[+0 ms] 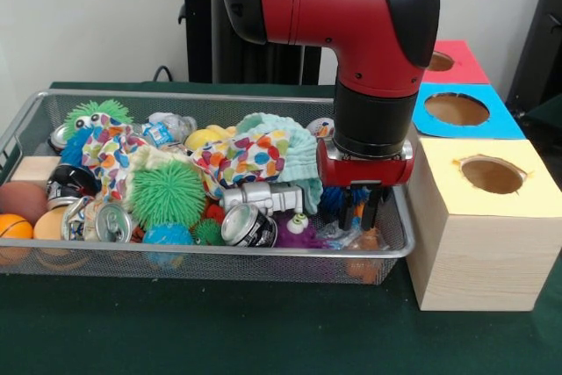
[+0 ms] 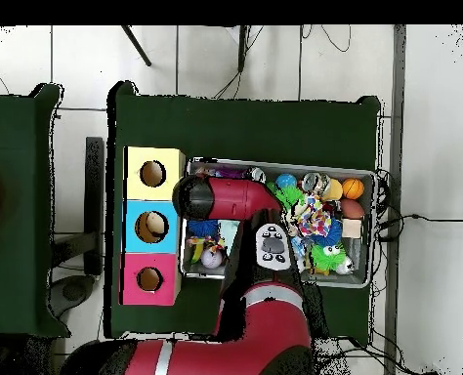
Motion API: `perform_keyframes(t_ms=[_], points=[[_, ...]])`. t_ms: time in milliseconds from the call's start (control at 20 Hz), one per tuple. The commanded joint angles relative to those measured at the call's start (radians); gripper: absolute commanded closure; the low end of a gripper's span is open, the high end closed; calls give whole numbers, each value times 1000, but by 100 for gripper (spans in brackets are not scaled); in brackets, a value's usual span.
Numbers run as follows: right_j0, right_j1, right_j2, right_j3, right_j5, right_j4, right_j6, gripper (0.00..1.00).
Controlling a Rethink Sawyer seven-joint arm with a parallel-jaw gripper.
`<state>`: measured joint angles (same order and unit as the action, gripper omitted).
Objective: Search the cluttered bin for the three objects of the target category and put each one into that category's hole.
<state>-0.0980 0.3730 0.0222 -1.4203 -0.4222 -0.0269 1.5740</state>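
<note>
The silver wire-mesh bin (image 1: 219,252) stands on the green table, filled with clutter. It holds a green spiky ball (image 1: 167,192), drink cans (image 1: 248,226), a many-coloured spotted cloth (image 1: 246,157), a mint cloth (image 1: 294,142), a silver toy (image 1: 263,197) and a purple toy (image 1: 299,233). My gripper (image 1: 363,215) hangs straight down into the bin's right end, low among small items beside a blue thing (image 1: 335,199). In the overhead view the red arm (image 2: 226,200) covers the gripper, above the bin's (image 2: 372,225) left end.
Three wooden boxes with round holes stand right of the bin: yellow top (image 1: 492,173) nearest, blue top (image 1: 457,110), red top (image 1: 455,61). An orange ball (image 1: 13,226), a brown ball (image 1: 22,199) and a wooden block (image 1: 35,169) lie at the bin's left end.
</note>
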Motion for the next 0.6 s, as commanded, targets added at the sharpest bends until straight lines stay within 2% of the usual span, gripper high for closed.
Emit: perform_keyframes(t_ms=[50, 600], points=[[-6, -103, -56, -22, 72, 7, 170, 100], [-4, -85, -46, -20, 47, -1, 157, 100]])
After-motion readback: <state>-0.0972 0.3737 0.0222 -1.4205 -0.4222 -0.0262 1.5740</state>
